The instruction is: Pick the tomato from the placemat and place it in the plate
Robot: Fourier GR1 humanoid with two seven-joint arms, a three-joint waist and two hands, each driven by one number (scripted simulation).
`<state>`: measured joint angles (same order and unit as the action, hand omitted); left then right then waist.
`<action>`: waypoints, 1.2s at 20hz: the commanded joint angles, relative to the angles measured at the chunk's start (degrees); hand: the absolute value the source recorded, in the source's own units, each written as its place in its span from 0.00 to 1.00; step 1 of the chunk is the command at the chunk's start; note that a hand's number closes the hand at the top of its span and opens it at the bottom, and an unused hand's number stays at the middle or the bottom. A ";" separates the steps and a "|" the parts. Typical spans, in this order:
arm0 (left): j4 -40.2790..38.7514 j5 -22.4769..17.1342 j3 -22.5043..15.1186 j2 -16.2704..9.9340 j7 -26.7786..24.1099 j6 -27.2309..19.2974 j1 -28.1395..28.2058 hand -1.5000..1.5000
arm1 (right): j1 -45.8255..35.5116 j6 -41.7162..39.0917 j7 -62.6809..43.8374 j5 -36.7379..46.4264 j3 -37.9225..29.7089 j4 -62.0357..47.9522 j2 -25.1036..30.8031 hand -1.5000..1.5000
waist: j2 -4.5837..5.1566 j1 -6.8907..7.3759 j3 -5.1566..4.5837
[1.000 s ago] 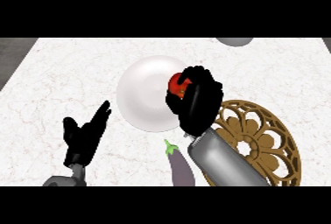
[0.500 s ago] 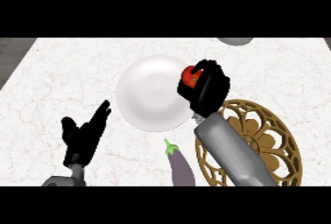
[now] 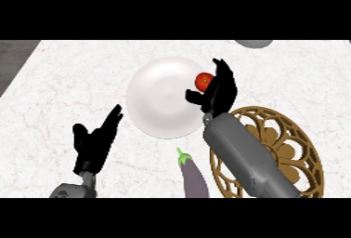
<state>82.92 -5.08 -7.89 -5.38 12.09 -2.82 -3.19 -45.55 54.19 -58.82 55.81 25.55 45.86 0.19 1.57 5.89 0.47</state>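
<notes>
The red tomato [image 3: 203,82] lies at the right edge of the white plate [image 3: 161,100], in the middle of the counter. My right hand [image 3: 221,91] stands just right of it, fingers straight and pointing away from me, thumb spread below the tomato. The tomato touches the palm side, but nothing curls round it. The round golden openwork placemat [image 3: 288,144] lies at the lower right, partly hidden by my right forearm. At the lower left my left hand [image 3: 96,139] rests open, fingers up, away from the plate.
A purple eggplant [image 3: 193,179] with a green stem lies just below the plate, between the forearm and the left hand. A grey rounded object [image 3: 254,43] shows at the top edge. The counter's dark left edge [image 3: 14,60] is at upper left.
The right hand's fingers, curled round the tomato before, have straightened, so more of the tomato shows at the plate's right edge. The left hand has not moved.
</notes>
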 commanded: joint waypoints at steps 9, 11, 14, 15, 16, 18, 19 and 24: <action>-2.71 -1.78 3.35 -1.48 2.57 0.56 -0.82 0.50 | 0.07 23.73 11.21 -14.86 2.00 2.43 -0.18 0.00 | -0.62 -2.81 -0.36; 0.70 0.83 -0.70 1.52 1.57 -1.74 3.19 0.50 | 2.83 25.89 12.16 -18.58 5.18 5.21 -0.18 0.00 | -0.94 -2.68 -0.34; 0.40 -2.37 3.47 -2.24 1.13 1.58 3.90 0.50 | 7.66 23.94 17.88 -24.59 7.78 13.40 -0.18 0.00 | -1.14 -3.90 -0.34; 0.90 -1.11 2.35 -0.52 2.82 -0.66 3.36 0.50 | 9.83 23.14 20.60 -26.53 9.74 14.79 -0.18 0.00 | -1.15 -4.28 -0.34; -3.11 -1.86 4.20 -2.70 -2.44 2.41 5.09 0.50 | 10.77 22.27 21.03 -27.25 9.63 18.29 -0.18 0.00 | -1.19 -4.80 -0.39; 0.39 -1.78 3.58 -1.58 0.15 0.69 5.61 0.50 | 18.86 22.53 25.60 -28.15 15.24 24.63 -0.18 0.00 | -1.42 -5.43 -0.35; 1.50 -2.19 3.63 -1.74 2.62 0.71 5.11 0.50 | 18.12 23.98 27.27 -30.60 16.04 22.26 -0.18 0.00 | -1.26 -4.85 -0.36; -2.71 -2.11 5.37 -1.59 -0.76 1.55 2.97 0.50 | 27.22 18.91 31.28 -30.80 20.40 31.83 1.86 0.00 | -1.53 -6.03 -0.46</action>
<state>84.86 -6.76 -3.85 -7.07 12.41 -2.06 1.14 -25.06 73.62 -31.32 25.79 41.54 72.39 1.62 -0.10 0.59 0.39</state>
